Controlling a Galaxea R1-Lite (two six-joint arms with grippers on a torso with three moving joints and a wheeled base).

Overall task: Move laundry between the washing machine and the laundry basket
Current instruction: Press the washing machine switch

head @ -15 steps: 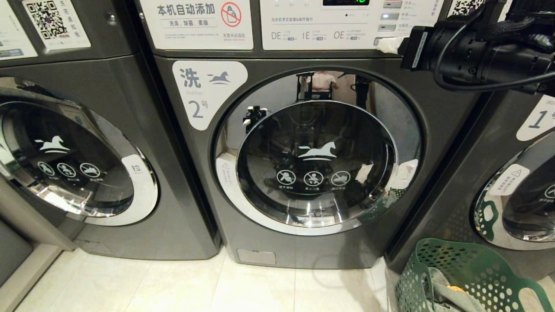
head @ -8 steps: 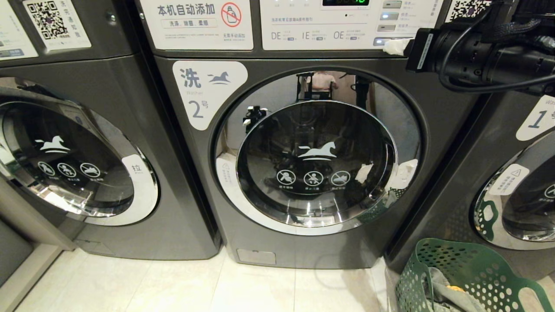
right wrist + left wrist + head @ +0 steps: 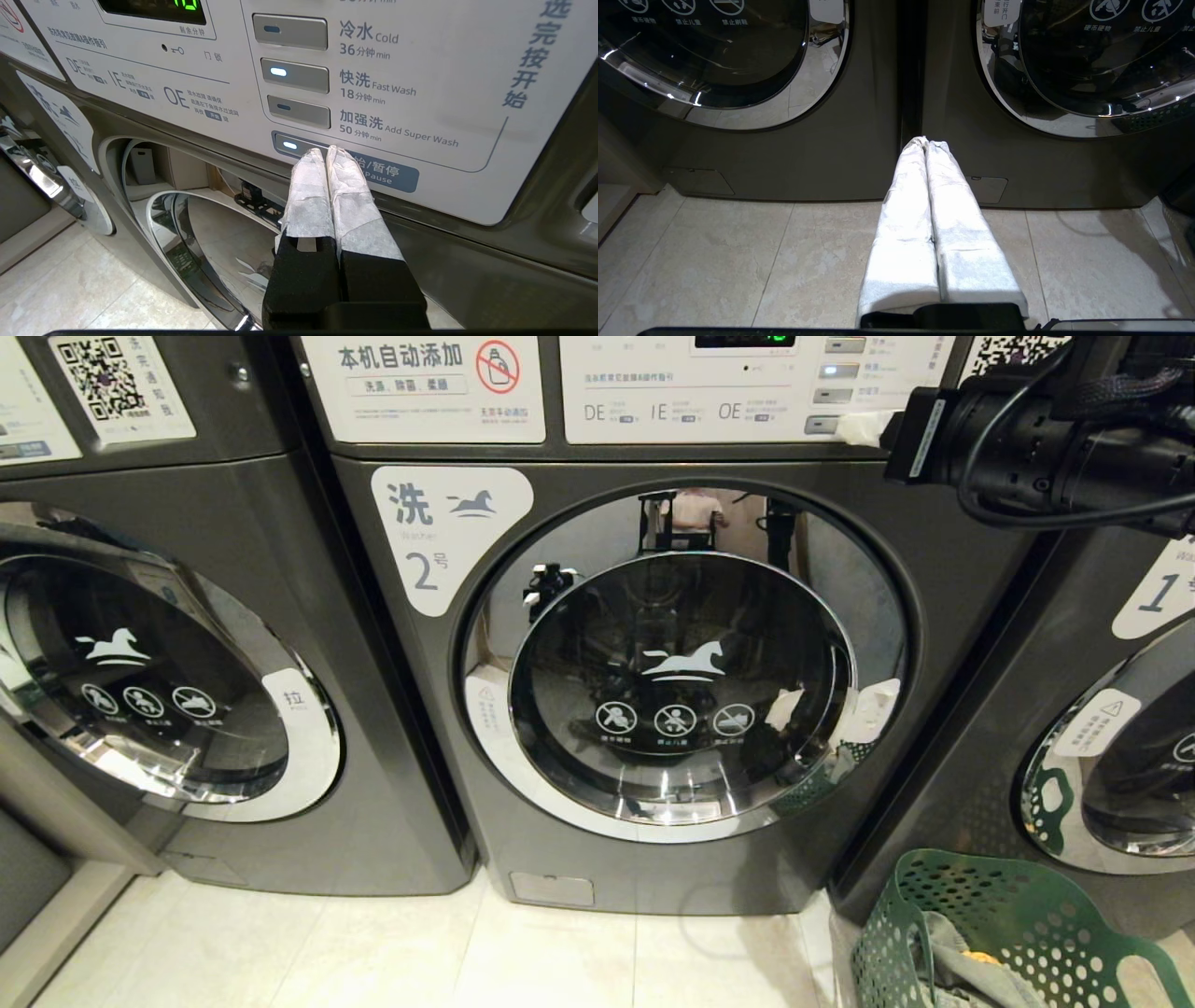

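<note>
The washing machine [image 3: 653, 691] is a dark grey metal front-loader with a white label "2", a round chrome-rimmed door [image 3: 681, 686] of dark glossy glass, shut, with a white horse logo and three round warning icons on it. Above it sits a flat white control panel [image 3: 738, 387] with grey rectangular buttons.

The right gripper [image 3: 328, 151] has its white cloth-wrapped fingers pressed together, holding nothing, with the tips at the blue-grey start/pause button [image 3: 345, 161] — touching or just short of it, cannot tell. The right wrist view alone gives the button texts clearly; a lit fast-wash button [image 3: 294, 74] and part of a green digit display [image 3: 154, 9] show in the head view too. In the head view, of the arm only the black body and a white tip show at the panel's right edge.

The laundry basket [image 3: 1004, 929] is green perforated plastic, on the floor at lower right before the washer labelled "1" [image 3: 1111, 709]. Inside is grey cloth [image 3: 962, 971] with a speck of orange-yellow [image 3: 980, 957] — seen in the head view only. No red-pink garment is visible.

The left gripper [image 3: 927, 147] hangs low over the beige stone tiles [image 3: 738, 261], its wrapped fingers pressed together and empty, pointing at the seam between two washers. Only the left wrist view shows it.
</note>
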